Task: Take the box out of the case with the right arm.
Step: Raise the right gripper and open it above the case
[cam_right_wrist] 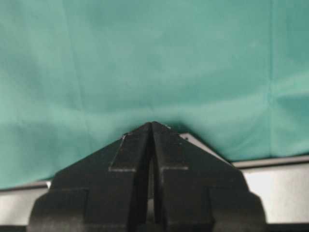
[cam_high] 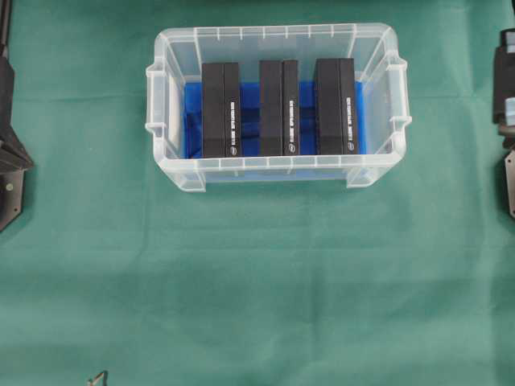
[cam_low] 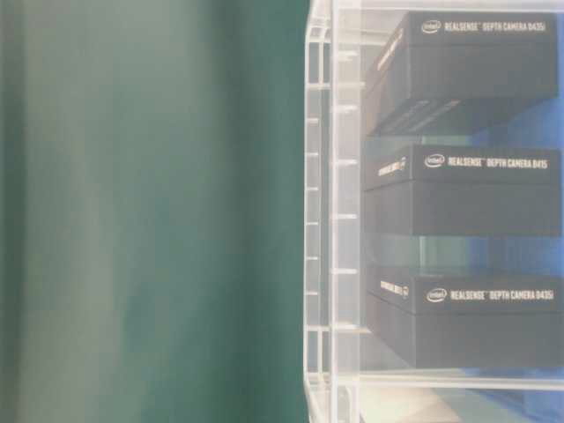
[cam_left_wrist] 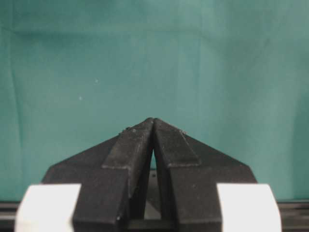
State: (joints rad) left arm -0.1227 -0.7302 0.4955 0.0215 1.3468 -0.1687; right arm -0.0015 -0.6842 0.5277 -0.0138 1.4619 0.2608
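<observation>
Across the whole table I see a green cloth (cam_high: 257, 297), and on its far half sits the case (cam_high: 278, 170), a clear bin with a blue floor. Three black boxes stand in it side by side: the left box (cam_high: 220, 110), the middle box (cam_high: 278, 107) and the right box (cam_high: 335, 105), none lifted yet. My right arm (cam_high: 505, 88) waits at the right edge, well apart from the case. Its gripper (cam_right_wrist: 152, 126) is clenched on nothing, tips touching over bare cloth; the left gripper (cam_left_wrist: 153, 122) is pinched together too, also empty. I judge the reach has barely begun. Next I would spread the right jaws, swing over the case, and come down astride one box.
</observation>
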